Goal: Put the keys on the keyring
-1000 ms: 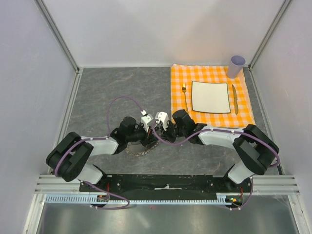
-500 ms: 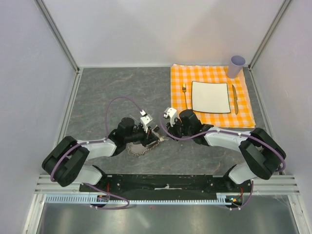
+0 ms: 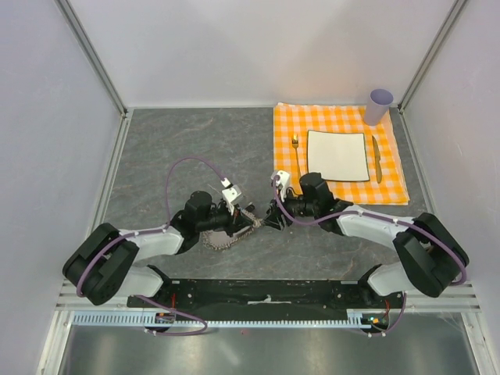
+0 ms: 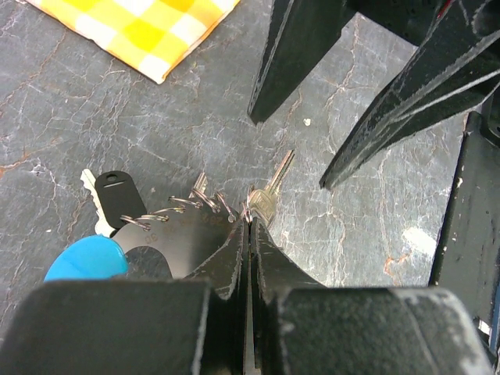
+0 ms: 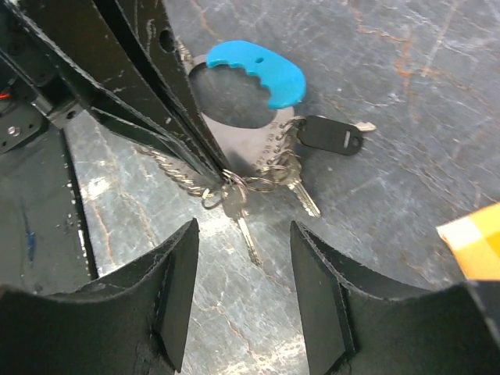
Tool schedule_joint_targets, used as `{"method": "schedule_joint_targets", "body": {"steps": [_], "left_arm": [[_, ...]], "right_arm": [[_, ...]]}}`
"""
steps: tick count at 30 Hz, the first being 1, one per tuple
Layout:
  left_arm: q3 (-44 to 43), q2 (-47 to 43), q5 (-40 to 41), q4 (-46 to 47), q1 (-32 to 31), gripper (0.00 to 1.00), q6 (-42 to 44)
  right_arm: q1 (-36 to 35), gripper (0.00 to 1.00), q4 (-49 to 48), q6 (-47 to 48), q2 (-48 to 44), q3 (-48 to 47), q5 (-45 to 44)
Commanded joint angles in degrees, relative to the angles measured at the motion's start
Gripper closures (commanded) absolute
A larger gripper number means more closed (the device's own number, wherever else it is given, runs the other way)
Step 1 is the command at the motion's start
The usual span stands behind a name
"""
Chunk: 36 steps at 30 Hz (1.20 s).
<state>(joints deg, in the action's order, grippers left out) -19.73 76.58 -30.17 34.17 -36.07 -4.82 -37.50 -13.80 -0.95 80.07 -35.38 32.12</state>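
1. The left gripper [image 4: 249,224] has its fingers clenched tip to tip. They pinch the thin metallic bead-chain keyring with a curved bright-blue tag and a black fob [image 5: 258,74] at the spot where the small silver metal key [image 4: 269,191] hangs.
2. The right gripper [image 5: 244,230] has its fingers partly open, grasping nothing.
3. The key's long axis runs straight on from the left fingertips, and its blade points into the gap between the right fingers. Tag and fob lie behind the left tips.
4. The right arm looks nearer the free blade, so closing on it is likely its move.
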Motion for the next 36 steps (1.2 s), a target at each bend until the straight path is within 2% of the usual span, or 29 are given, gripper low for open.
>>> {"method": "schedule_joint_targets", "body": {"steps": [1,6,11,12,15,16,18,24,30,36], "left_arm": [[0.6,-1.7,-1.1,5.6,0.1,0.98,0.7],[1.1,-2.7,-1.2,6.1,0.2,0.98,0.7],[1.5,-3.3,-1.5,6.8,0.7,0.98,0.2],[1.6,-3.4,-1.5,7.0,0.7,0.98,0.2],[1.7,-3.4,-1.6,7.1,0.8,0.98,0.0],[1.7,-3.4,-1.6,7.1,0.9,0.98,-0.1],[1.8,-3.5,-1.5,7.1,1.0,0.98,-0.1],[2.1,-3.4,-0.2,7.0,1.4,0.98,-0.4],[3.2,-4.8,0.5,8.5,1.8,0.98,-0.5],[7.3,-7.8,0.5,17.5,2.1,0.98,-2.1]], "right_arm": [[0.0,0.42,-3.5,-1.2,3.7,-3.6,8.4],[0.0,0.43,-3.3,-0.9,7.6,-5.3,9.6],[0.0,0.50,-2.0,-0.3,9.7,-6.3,10.4],[0.0,0.54,-1.8,0.1,9.9,-6.3,10.5],[0.0,0.75,-1.0,0.1,9.9,-6.4,11.3],[0.1,0.90,-0.6,0.4,9.7,-6.4,11.1],[0.0,1.00,0.5,0.5,8.2,-6.1,9.5],[0.7,1.00,5.4,2.1,3.6,-5.2,3.7],[1.4,1.00,6.9,-1.2,1.8,-3.7,-0.1],[1.4,1.00,7.7,-2.6,2.5,-2.9,-0.6]]}}
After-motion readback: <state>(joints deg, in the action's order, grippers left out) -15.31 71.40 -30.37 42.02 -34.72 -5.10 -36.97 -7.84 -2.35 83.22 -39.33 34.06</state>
